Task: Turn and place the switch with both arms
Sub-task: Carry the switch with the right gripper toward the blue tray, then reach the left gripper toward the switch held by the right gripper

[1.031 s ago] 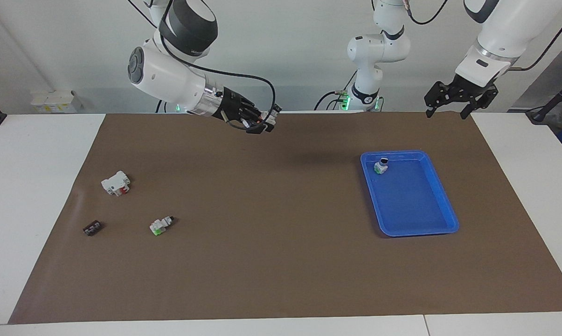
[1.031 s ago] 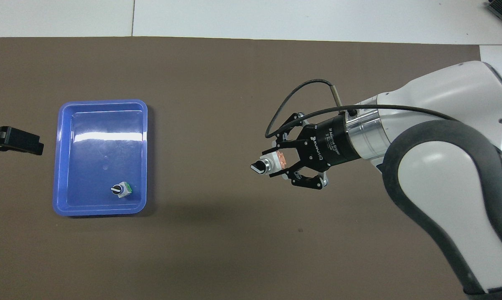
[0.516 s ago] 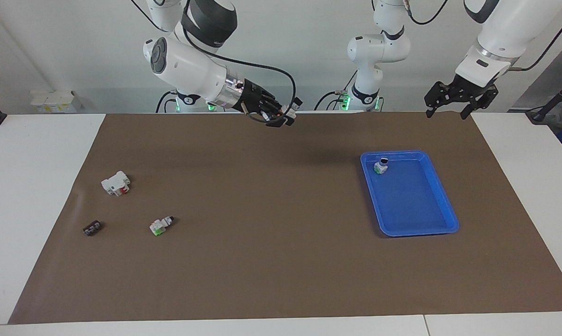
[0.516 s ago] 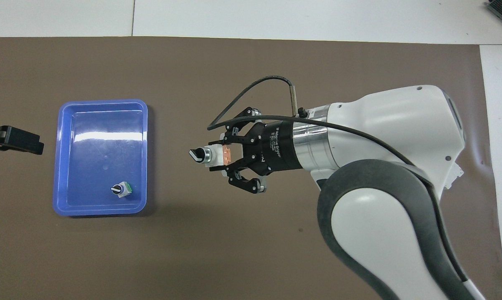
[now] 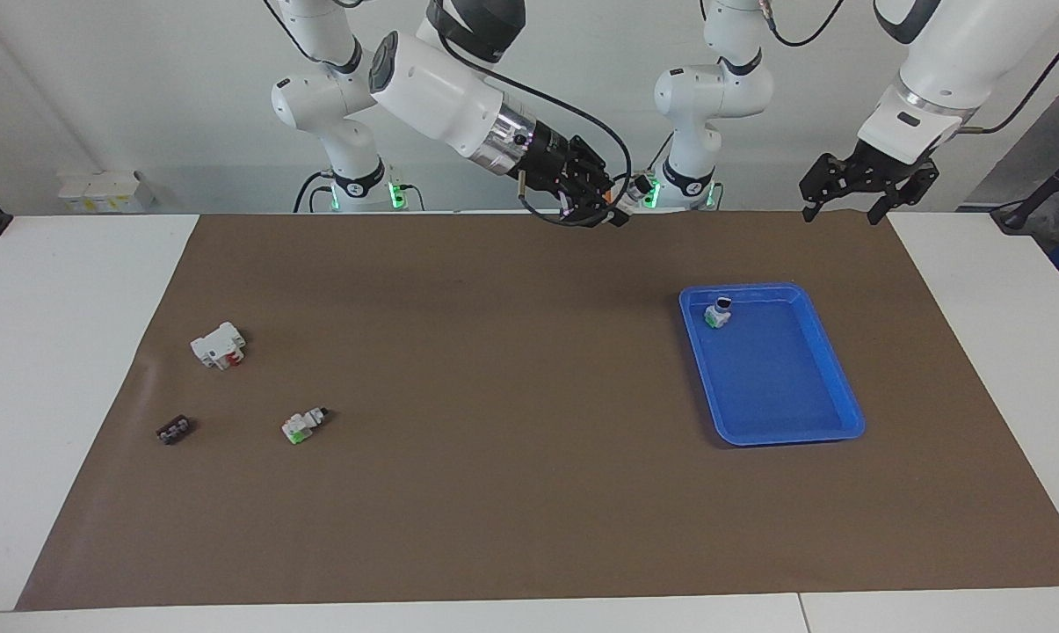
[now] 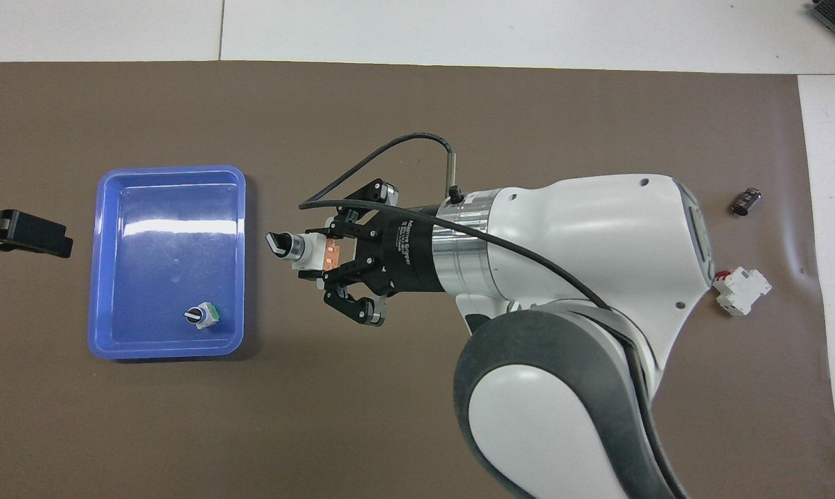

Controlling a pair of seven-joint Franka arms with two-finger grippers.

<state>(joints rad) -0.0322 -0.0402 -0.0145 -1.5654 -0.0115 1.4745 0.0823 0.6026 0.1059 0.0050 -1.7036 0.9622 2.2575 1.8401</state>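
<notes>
Fingers of the right hand [image 6: 318, 254] clench the switch [image 6: 305, 249] in the air over the brown mat [image 6: 403, 111], knob toward the blue tray [image 6: 98, 277], while the left hand [image 5: 863, 189] waits, released, over the mat's edge near the tray.

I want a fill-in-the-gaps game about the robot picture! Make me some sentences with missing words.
1. The right claw is shut on a switch with an ____ band.
2. The tray on the mat is coloured ____.
3. The little switch in the tray has a ____ band.
4. The left claw holds ____.

Missing words: orange; blue; green; nothing
</notes>
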